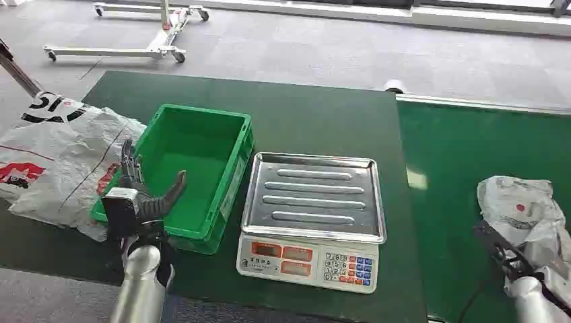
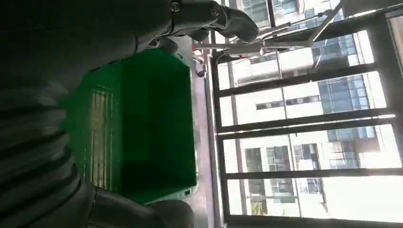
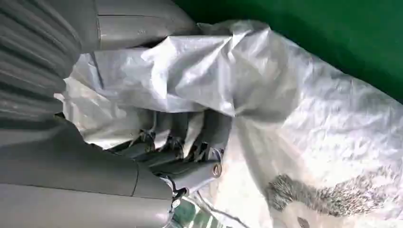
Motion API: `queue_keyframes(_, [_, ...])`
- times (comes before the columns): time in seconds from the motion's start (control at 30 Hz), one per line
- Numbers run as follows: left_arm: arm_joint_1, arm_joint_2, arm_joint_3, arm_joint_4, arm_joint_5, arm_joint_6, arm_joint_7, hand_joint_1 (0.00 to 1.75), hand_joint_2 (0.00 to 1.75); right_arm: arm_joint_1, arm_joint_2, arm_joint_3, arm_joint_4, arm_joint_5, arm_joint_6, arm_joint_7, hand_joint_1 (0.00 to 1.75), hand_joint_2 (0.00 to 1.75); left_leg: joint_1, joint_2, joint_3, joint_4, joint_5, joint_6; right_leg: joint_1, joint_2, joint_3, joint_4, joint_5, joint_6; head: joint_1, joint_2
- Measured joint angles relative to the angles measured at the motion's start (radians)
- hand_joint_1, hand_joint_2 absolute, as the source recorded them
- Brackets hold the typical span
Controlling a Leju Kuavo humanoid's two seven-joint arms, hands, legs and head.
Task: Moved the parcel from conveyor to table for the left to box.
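The white plastic-wrapped parcel (image 1: 524, 214) lies on the green conveyor belt (image 1: 458, 168), right of the worktop (image 1: 303, 114). The right robot hand (image 3: 180, 156) has its fingers (image 3: 209, 130) closed into the parcel's crumpled wrapping. The left robot hand (image 1: 138, 195) hovers open over the near-left corner of the green crate (image 1: 232, 178), beside the weighing scale (image 1: 311, 219).

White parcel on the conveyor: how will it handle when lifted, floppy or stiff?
Probably floppy: the white parcel is a crumpled plastic bag that bunches around the right hand. It looks glossy, so possibly slippery. It may sag when lifted.
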Motion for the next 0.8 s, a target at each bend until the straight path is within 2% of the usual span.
queue_keyframes(0.33, [0.003,0.0,0.0,0.0,0.0,0.0,0.0,0.0,1.75,-0.001,0.005,0.021,0.0,-0.003,-0.001,0.0,1.75,1.75,0.0,0.0,-0.001,0.0,0.0,0.0,0.0,-0.001,0.0,0.0,0.0,0.0,0.0,0.0])
queue_keyframes(0.5, [0.009,0.001,0.0,0.0,0.009,0.008,-0.002,0.0,1.75,0.005,0.011,0.039,-0.02,-0.026,-0.044,0.015,1.75,1.75,0.0,-0.001,-0.001,0.0,0.0,0.0,0.0,-0.001,0.0,0.0,0.0,0.0,0.0,0.0])
queue_keyframes(0.67, [0.018,0.003,0.002,-0.018,0.016,0.018,-0.002,0.0,1.75,0.015,0.032,0.068,-0.132,-0.029,-0.088,0.041,1.75,1.75,0.0,0.0,-0.001,0.0,0.0,0.0,0.0,-0.001,-0.001,0.0,0.0,0.0,0.0,0.0])
queue_keyframes(0.8, [0.036,0.002,0.009,-0.04,0.019,0.02,-0.002,0.0,1.75,0.032,0.069,0.1,-0.301,0.027,-0.215,0.084,1.75,1.75,0.0,0.0,-0.001,0.0,0.0,0.0,0.0,-0.001,-0.001,0.0,0.0,0.0,0.0,0.0])
